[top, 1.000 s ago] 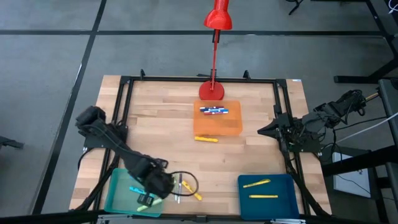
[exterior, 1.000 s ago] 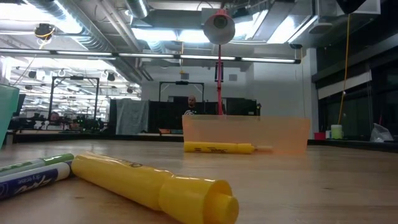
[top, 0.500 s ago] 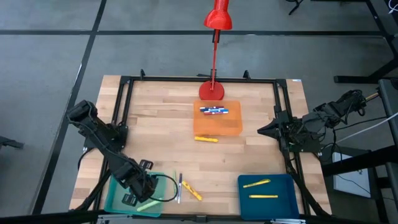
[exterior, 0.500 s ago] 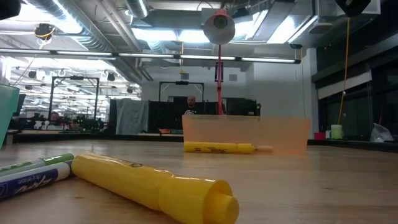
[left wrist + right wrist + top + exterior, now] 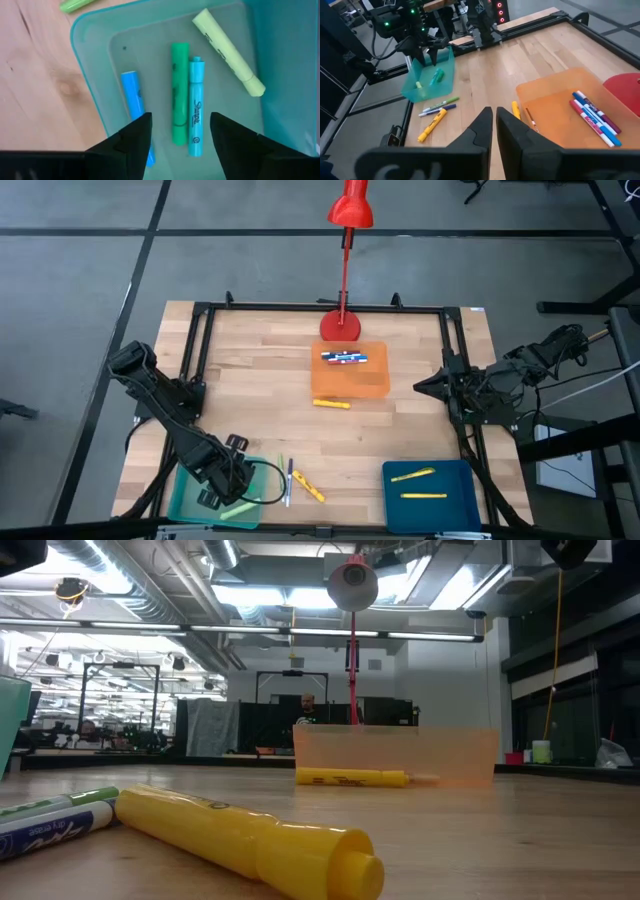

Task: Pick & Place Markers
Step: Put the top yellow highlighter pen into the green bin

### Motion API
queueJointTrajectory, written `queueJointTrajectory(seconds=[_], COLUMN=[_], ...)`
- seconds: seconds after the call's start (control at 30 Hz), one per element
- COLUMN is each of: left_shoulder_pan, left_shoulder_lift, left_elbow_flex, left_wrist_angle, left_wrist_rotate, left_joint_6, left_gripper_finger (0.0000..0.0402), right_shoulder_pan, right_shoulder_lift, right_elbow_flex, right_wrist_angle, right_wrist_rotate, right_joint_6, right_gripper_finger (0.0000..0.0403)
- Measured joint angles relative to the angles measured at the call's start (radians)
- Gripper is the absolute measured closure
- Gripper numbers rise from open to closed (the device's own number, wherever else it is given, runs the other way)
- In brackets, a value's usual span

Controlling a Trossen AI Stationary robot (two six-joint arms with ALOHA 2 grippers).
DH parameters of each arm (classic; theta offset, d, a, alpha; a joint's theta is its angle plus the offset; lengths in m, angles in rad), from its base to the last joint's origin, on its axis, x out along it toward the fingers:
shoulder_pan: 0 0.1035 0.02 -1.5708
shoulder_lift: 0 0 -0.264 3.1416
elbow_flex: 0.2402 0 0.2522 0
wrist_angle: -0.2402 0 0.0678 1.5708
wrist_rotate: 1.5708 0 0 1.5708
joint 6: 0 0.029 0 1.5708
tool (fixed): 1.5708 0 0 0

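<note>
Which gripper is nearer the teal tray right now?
Left. The left gripper hovers directly over the teal tray, fingers open above the markers inside. The right gripper waits shut at the table's right edge, far from it.

Low view: white-bodied green-capped marker cut off at the frame edge. Left wrist view: lime green marker on the wooden desk cropped by the frame; blue marker partly hidden behind a dark finger. High view: teal square tray contents mostly covered by the left arm.
</note>
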Motion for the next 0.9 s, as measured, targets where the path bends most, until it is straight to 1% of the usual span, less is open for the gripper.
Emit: queueJointTrajectory(seconds=[0.1, 0.23, 0.37, 0.57, 0.7, 0.8, 0.9], left_shoulder_pan=[0.007, 0.040, 0.110, 0.242, 0.337, 0.410, 0.470], left_shoulder_lift=[0.000, 0.000, 0.000, 0.000, 0.000, 0.008, 0.036], left_elbow_flex=[0.000, 0.010, 0.044, 0.085, 0.089, 0.090, 0.090], left_wrist_angle=[-0.007, -0.039, -0.076, -0.076, -0.024, 0.064, 0.166], left_wrist_rotate=[0.002, -0.001, -0.020, -0.105, -0.143, -0.143, -0.117], left_joint_6=[0.019, 0.092, 0.136, 0.199, 0.227, 0.259, 0.280], left_gripper_finger=[0.0203, 0.0202, 0.0202, 0.0207, 0.0213, 0.0220, 0.0233], right_shoulder_pan=[0.000, 0.000, 0.000, 0.000, 0.000, 0.000, 0.000], right_shoulder_lift=[0.000, 0.000, 0.000, 0.000, 0.000, 0.000, 0.000], right_elbow_flex=[0.000, 0.000, 0.000, 0.000, 0.000, 0.000, 0.000], right_wrist_angle=[0.000, 0.000, 0.000, 0.000, 0.000, 0.000, 0.000], right_wrist_rotate=[0.000, 0.000, 0.000, 0.000, 0.000, 0.000, 0.000], right_joint_6=[0.001, 0.003, 0.003, 0.007, 0.011, 0.011, 0.011], right_gripper_finger=[0.0377, 0.0377, 0.0377, 0.0377, 0.0377, 0.0377, 0.0377])
